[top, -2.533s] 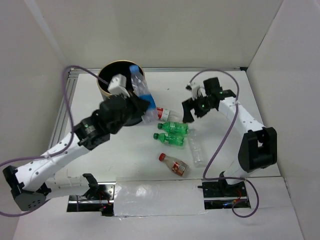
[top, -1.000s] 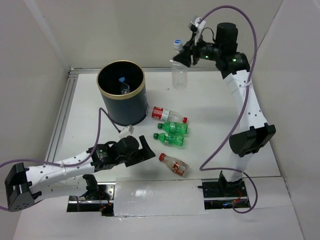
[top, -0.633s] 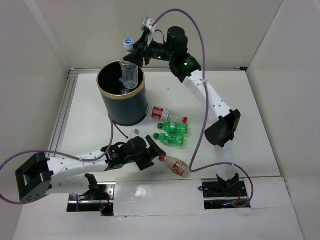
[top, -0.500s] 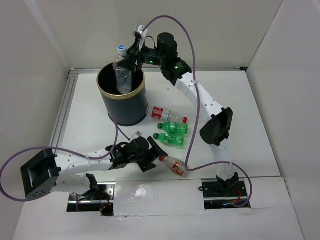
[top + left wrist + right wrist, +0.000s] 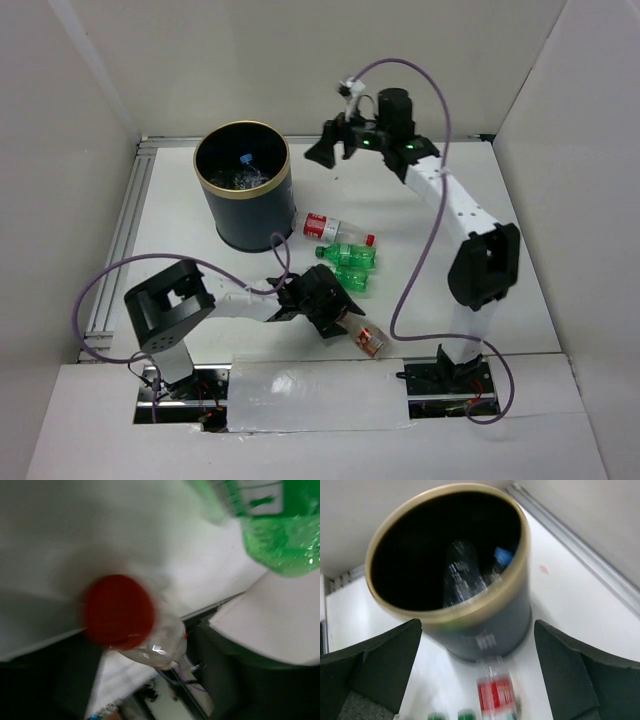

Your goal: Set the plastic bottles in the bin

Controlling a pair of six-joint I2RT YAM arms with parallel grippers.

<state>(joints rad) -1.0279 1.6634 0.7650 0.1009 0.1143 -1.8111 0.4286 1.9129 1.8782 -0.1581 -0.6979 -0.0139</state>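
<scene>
Right gripper (image 5: 333, 150) hangs in the air just beside the bin (image 5: 245, 222), on its right, jaws spread wide and nothing between them; its wrist view looks down into the mouth, where clear bottles in the bin (image 5: 462, 570) lie on the dark bottom, one with a blue cap. Four bottles are out on the table (image 5: 180, 235): a red-labelled bottle (image 5: 328, 227) lying at the foot of the bin, touching or nearly touching its wall; a farther green bottle (image 5: 350, 256) and a nearer green bottle (image 5: 345, 279) side by side below it; and a red-capped bottle (image 5: 368, 340) on its side closest to the arm bases. Left gripper (image 5: 335, 318) is low over the table at that last one. Wrist view is blurred, but the red cap sits between the two dark fingers (image 5: 47, 680), jaws apart on either side of the neck and shoulder; no squeeze to be seen, so I read it as unclenched, straddling, not gripping. Handling, as a judgement: bottle looks empty or nearly so, therefore very light, thin-walled, smooth and round. It should roll or skid away at a nudge and dent under a hard pinch, though it is hardly fragile. The cap and neck are the stiff part and give a lip against slipping; the labelled mid-body is wider and softer. Best hold is likely across the neck just under the cap, closing gently and squarely
</scene>
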